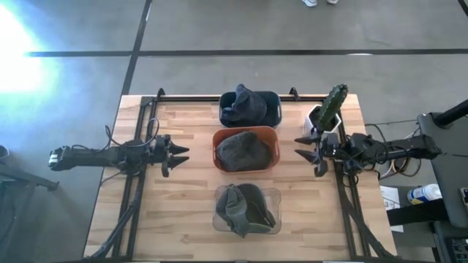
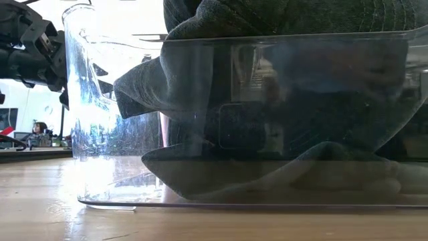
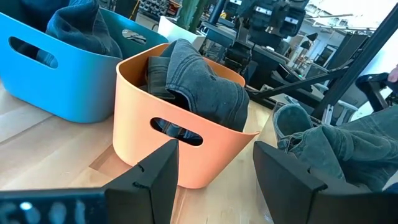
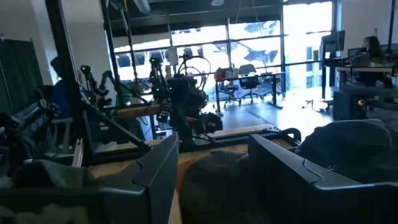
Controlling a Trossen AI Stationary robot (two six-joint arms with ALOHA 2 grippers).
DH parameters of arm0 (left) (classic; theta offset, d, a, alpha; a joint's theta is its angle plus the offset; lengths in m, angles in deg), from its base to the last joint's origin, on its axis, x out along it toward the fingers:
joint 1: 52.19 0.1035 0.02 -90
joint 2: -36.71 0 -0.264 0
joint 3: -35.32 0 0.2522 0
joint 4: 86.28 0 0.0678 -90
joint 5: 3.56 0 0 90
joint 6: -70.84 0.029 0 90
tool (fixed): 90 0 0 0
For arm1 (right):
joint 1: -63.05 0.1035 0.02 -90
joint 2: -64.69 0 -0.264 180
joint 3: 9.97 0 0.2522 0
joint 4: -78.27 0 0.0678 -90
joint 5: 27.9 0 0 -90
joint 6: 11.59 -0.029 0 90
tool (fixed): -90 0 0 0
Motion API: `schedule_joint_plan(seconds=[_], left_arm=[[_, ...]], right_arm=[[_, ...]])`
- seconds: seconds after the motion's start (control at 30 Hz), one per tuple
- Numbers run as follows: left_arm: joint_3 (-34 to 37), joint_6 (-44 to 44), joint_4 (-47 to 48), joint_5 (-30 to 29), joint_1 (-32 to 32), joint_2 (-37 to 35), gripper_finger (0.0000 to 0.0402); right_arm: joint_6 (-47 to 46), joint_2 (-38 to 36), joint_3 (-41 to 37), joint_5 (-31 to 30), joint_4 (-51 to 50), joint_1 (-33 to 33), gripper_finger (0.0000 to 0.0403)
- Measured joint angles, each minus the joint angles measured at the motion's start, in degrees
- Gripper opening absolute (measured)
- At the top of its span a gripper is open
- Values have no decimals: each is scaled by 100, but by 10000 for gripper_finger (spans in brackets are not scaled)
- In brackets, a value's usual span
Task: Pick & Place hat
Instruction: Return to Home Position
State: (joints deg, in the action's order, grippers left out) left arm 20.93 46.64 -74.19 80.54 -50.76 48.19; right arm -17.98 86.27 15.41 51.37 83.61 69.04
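Note:
Three bins stand in a row down the middle of the table, each with a hat in it. The far blue bin (image 1: 272, 109) holds a dark hat (image 1: 245, 102). The orange bin (image 1: 219, 150) in the middle holds a grey hat (image 1: 243, 151) (image 3: 205, 87). The near clear bin (image 1: 272, 197) holds an olive-grey hat (image 1: 245, 208) (image 2: 221, 40). My left gripper (image 1: 183, 156) (image 3: 214, 180) stands open at the table's left, pointing at the orange bin (image 3: 186, 146). My right gripper (image 1: 298, 146) (image 4: 214, 168) stands open at the table's right and faces the bins. Neither gripper touches anything.
A green cactus-shaped thing in a white pot (image 1: 330, 108) stands at the far right corner, close behind my right arm. Bare wood (image 1: 168, 212) lies to the left and right of the clear bin. Black frame rails (image 1: 131, 197) run along both sides of the table.

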Motion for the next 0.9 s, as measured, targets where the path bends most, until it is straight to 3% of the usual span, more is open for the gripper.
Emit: schedule_joint_plan(seconds=[0.4, 0.53, 0.9], left_arm=[[0, 0, -2, 4, 0, 0, 200], [0, 0, -2, 9, -2, 0, 200], [0, 0, -3, 9, -2, 2, 200]], right_arm=[[-74, -1686, -1100, 15, -141, 2, 189], [-337, -2098, -1110, 61, -1003, 2, 190], [223, -1938, -1110, 474, -1333, 2, 189]])
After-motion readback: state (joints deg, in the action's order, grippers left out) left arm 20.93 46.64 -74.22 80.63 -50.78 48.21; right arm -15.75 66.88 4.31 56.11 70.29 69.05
